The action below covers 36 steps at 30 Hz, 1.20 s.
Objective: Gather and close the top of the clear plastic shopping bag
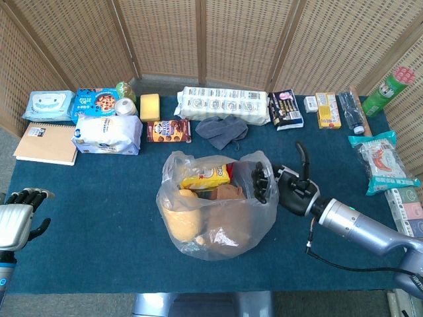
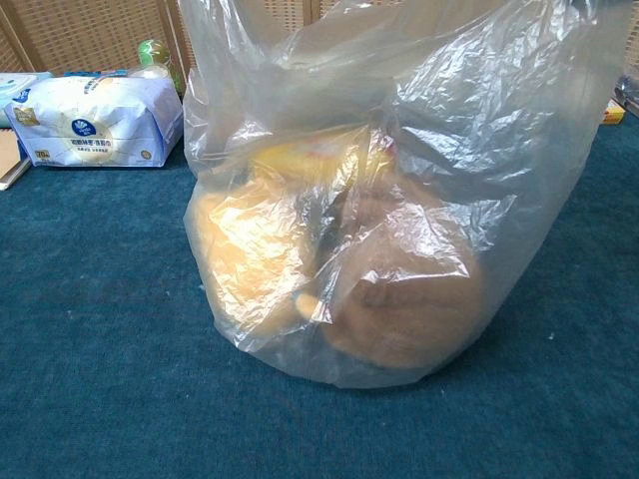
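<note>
Near edge first: left hand (image 1: 14,223) sits at the table's (image 1: 86,251) front-left corner, fingers apart, holding nothing, well clear of the work.

Clear plastic bag (image 1: 215,205) stands mid-table, full: yellow snack packet (image 1: 206,177) on top, rounded tan items below. Mouth open, film standing tall in the chest view.

Right hand (image 1: 274,185) is at the bag's right rim, dark fingers (image 1: 260,179) curled onto the film; looks like it's gripping that edge (contact partly veiled by plastic, so not certain).

Judgement on doing this step well: only one side of the rim is gathered. Bring the left hand in to catch the far-left rim, draw both edges together above the packet, keep the pull upward so the load doesn't tip.

Behind: grey cloth (image 1: 221,131), cookie box (image 1: 168,131), long white pack (image 1: 225,104) along the screen.
</note>
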Each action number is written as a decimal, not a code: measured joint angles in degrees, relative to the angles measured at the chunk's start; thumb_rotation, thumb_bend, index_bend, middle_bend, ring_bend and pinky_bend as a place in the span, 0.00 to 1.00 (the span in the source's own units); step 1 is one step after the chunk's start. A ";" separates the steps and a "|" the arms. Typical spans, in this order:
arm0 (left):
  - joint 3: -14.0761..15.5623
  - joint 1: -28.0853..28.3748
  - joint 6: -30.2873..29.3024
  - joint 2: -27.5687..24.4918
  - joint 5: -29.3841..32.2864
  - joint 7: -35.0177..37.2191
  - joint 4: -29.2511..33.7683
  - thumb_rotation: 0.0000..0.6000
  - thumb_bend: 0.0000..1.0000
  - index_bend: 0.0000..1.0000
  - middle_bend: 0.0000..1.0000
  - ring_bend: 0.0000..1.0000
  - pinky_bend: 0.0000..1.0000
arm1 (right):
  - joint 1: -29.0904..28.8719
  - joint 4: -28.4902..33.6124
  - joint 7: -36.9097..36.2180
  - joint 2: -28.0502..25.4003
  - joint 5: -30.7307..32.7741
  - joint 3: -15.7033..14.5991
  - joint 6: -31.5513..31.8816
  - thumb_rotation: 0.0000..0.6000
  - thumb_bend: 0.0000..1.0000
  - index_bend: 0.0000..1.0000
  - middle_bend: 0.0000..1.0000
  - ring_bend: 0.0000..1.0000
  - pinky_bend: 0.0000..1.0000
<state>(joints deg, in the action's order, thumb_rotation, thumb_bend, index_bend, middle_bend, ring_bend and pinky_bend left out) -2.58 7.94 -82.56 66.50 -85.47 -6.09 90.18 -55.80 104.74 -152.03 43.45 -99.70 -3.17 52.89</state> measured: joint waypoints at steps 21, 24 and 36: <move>-0.76 1.07 -1.30 -0.53 -2.27 1.12 -0.10 1.00 0.26 0.32 0.32 0.24 0.27 | 1.39 2.99 -3.90 -2.50 6.30 3.92 2.35 0.03 0.15 0.38 0.48 0.53 0.58; -1.10 1.44 -1.64 -1.10 -2.83 1.13 0.11 1.00 0.26 0.32 0.32 0.24 0.27 | 2.33 3.59 -3.27 -3.45 6.78 4.68 2.59 0.03 0.15 0.38 0.48 0.52 0.58; -3.39 5.34 -1.91 -2.94 -6.47 4.17 0.81 1.00 0.26 0.29 0.32 0.25 0.27 | 4.23 4.66 -2.75 -4.20 6.06 5.90 1.53 0.04 0.16 0.38 0.47 0.52 0.58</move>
<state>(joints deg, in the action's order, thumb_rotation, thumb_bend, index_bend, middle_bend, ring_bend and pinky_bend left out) -5.97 13.27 -84.47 63.56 -91.94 -1.92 90.98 -51.57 109.40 -154.78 39.25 -93.64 2.73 54.42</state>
